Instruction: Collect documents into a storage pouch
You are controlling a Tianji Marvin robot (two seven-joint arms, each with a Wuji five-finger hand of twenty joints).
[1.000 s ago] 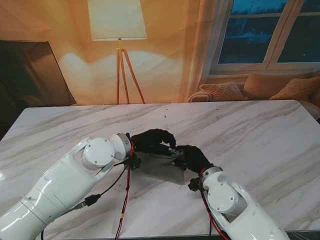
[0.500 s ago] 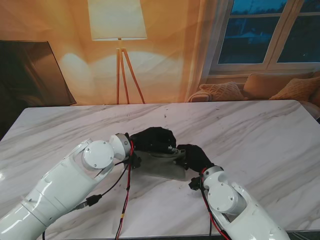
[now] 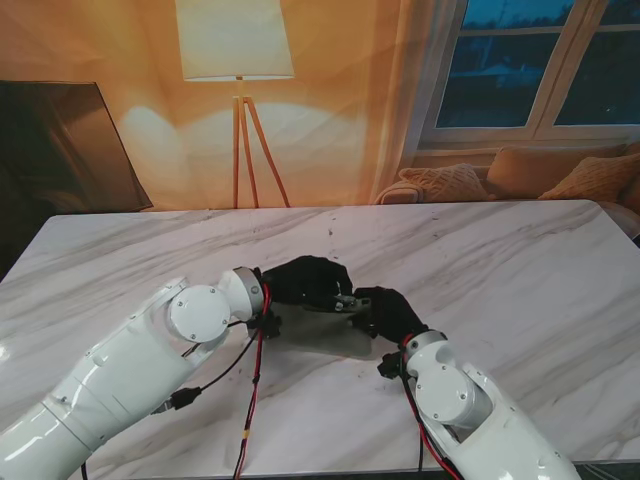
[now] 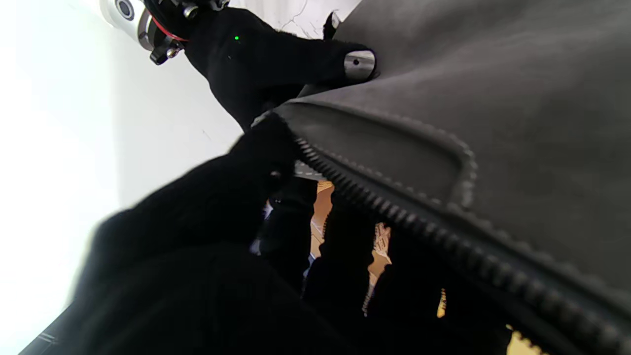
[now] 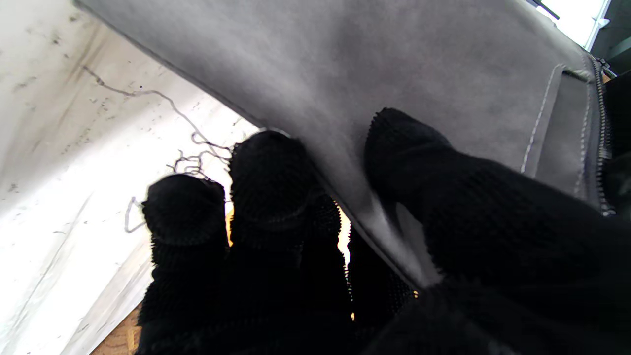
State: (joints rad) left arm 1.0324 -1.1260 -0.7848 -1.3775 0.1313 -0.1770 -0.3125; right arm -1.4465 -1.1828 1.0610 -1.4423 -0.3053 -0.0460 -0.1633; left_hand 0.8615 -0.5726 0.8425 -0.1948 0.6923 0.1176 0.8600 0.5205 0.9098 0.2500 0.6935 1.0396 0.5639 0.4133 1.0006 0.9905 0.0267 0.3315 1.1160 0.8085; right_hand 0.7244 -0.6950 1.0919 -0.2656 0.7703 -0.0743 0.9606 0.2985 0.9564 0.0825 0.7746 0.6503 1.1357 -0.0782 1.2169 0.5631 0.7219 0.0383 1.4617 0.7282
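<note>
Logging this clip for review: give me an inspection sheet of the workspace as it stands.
Surface: white marble table, grey veins.
Job's things: grey zip pouch held between both hands; documents not seen.
Clutter: nothing seen.
Hands: left hand gripping the pouch by the zip; right hand pinching the pouch's edge, thumb on top.
Cables: red and black cable hanging along the left arm.
Surroundings: floor lamp, window, sofa cushions.

Both arms reach inward; gloved hands meet near table centre.

Left arm (image 3: 140,370) enters from 7 o'clock, right arm (image 3: 470,410) from 5 o'clock. Left hand (image 3: 308,280) and right hand (image 3: 385,312) are each closed, fingers (image 5: 268,172) and thumb pinching a grey pouch (image 5: 394,64).
</note>
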